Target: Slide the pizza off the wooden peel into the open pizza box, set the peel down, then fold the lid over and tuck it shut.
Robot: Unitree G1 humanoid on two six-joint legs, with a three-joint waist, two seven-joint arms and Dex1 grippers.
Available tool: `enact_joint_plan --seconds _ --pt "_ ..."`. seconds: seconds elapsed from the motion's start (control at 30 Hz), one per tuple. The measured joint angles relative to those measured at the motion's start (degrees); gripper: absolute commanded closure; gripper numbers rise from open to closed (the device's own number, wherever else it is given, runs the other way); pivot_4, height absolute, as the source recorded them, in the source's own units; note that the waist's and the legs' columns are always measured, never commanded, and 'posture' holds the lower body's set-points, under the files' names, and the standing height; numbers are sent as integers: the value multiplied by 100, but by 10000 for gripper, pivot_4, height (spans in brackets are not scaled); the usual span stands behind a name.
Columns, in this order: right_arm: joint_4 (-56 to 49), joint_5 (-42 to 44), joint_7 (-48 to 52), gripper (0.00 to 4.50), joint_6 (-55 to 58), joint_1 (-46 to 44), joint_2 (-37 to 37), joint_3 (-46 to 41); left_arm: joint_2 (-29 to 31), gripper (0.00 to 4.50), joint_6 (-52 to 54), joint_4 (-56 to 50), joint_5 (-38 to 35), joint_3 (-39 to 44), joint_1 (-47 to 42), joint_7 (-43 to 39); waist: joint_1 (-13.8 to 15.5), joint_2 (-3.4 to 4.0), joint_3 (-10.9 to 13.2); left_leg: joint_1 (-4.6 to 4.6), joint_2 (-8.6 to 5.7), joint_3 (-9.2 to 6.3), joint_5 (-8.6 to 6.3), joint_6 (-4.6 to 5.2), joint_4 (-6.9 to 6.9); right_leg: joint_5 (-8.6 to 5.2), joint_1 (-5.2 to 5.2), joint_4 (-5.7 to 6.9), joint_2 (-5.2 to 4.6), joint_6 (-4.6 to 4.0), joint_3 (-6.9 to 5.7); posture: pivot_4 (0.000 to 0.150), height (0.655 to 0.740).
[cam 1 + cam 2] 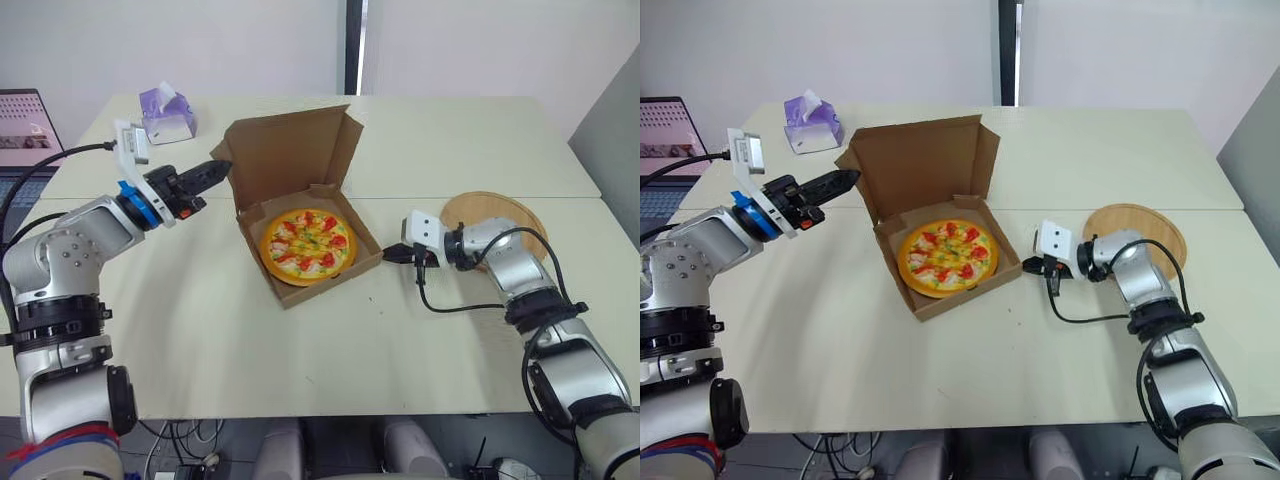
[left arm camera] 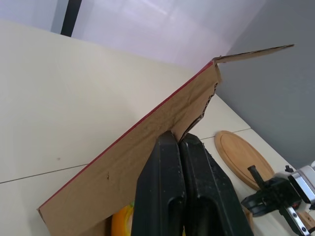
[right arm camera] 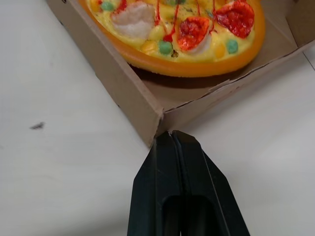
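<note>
The pizza (image 1: 309,245) lies inside the open cardboard box (image 1: 296,290) at the table's middle. The box lid (image 1: 290,150) stands raised behind it. My left gripper (image 1: 221,168) is shut, with its tips pressed against the lid's left edge (image 2: 197,105). My right gripper (image 1: 385,254) is shut and empty, its tips touching the box's right corner (image 3: 156,129). The round wooden peel (image 1: 500,215) lies flat on the table behind my right forearm.
A purple tissue box (image 1: 167,115) stands at the table's back left. A laptop (image 1: 25,128) sits off the left edge. A seam (image 1: 480,197) runs across the table between its two halves. A black cable (image 1: 470,305) loops beside my right arm.
</note>
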Motion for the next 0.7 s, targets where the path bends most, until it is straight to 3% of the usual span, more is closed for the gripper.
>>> enact_joint_plan --seconds 0.37,0.53,0.7 --pt "-2246 397 -227 44863 1494 852 162 247 -240 45000 -157 466 449 -166 -477 -270 29 0 0 0 -6 -3 0 0 4 0 1 6 6 0 -8 1500 7400" --pt "-2286 389 -430 44863 1529 852 78 286 -327 45000 -283 664 656 -216 -656 -390 29 0 0 0 -8 -3 0 1 4 0 0 7 7 0 -8 1500 7400" --pt "-1483 251 -1256 44863 1206 268 66 -84 -387 45000 -433 893 844 -216 -794 -486 24 -1 0 0 -8 -2 1 1 4 0 -2 9 7 0 -8 1500 7400"
